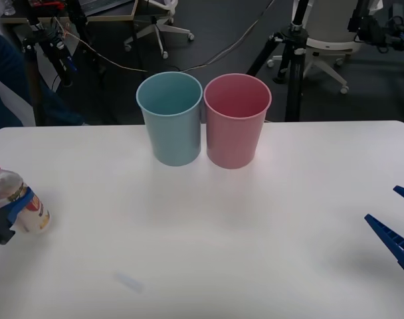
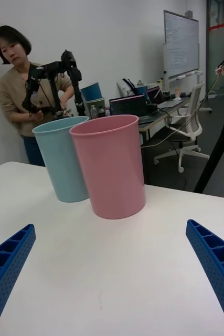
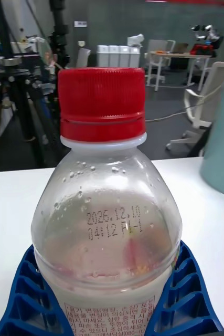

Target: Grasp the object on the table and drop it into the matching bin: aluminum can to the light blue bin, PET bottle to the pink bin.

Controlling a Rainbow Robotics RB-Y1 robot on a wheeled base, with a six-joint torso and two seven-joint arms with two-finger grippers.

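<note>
Grasp step: left gripper clamps the clear plastic red-capped bottle; right gripper idles, fingers spread wide; next, carry to the pink round plastic bin.

Even, soft overhead light leaves the table bright, with faint shadows. The room behind the bins is dimmer and slightly blurred.

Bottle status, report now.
Left claw shut on bottle at table's left edge. Right claw open, idle. Pink bin unobstructed.
</note>
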